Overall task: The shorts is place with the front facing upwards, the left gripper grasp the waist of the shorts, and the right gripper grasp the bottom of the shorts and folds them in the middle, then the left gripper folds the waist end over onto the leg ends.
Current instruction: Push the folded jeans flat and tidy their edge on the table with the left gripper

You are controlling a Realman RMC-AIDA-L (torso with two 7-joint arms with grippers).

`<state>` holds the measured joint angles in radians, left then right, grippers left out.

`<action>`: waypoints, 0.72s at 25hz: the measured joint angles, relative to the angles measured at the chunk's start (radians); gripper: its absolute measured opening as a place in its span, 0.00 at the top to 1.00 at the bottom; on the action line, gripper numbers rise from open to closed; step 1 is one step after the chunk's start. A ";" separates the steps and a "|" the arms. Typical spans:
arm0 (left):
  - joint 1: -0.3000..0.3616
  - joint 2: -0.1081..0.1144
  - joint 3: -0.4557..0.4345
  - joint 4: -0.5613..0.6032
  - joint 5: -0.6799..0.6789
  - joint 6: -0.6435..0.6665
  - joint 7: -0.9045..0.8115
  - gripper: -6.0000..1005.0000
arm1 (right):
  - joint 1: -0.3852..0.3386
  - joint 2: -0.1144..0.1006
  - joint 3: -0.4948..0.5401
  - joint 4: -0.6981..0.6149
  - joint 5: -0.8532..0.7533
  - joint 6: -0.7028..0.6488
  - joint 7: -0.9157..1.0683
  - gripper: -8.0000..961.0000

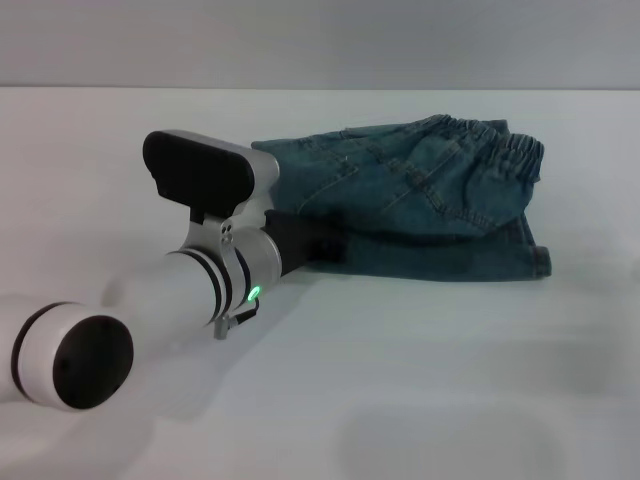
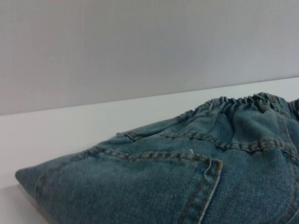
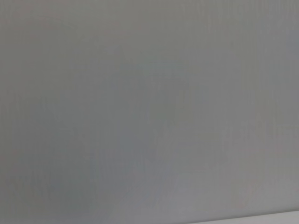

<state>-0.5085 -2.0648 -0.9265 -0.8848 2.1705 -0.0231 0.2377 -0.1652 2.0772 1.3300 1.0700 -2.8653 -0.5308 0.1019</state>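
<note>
Blue denim shorts (image 1: 430, 200) lie folded on the white table (image 1: 400, 380), right of centre in the head view. The elastic waist (image 1: 500, 150) rests on top at the far right, over the lower layer whose hem (image 1: 540, 262) shows at the near right. My left gripper (image 1: 318, 240) reaches in from the left and meets the folded left edge of the shorts, its tip hidden against the cloth. The left wrist view shows the shorts (image 2: 187, 177) from close up, with a back pocket (image 2: 140, 186) and the gathered waist (image 2: 252, 100). My right gripper is out of view.
A grey wall (image 1: 320, 40) stands behind the table's far edge. The left arm's white forearm (image 1: 200, 280) crosses the near left of the table. The right wrist view shows only the grey wall (image 3: 149, 112).
</note>
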 joint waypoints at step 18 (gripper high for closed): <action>-0.059 0.001 -0.015 0.068 0.000 0.040 0.000 0.94 | -0.020 0.001 -0.004 0.020 0.000 0.000 0.001 0.99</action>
<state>-0.5674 -2.0640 -0.9415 -0.8171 2.1706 0.0166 0.2377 -0.1856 2.0785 1.3261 1.0896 -2.8654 -0.5306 0.1024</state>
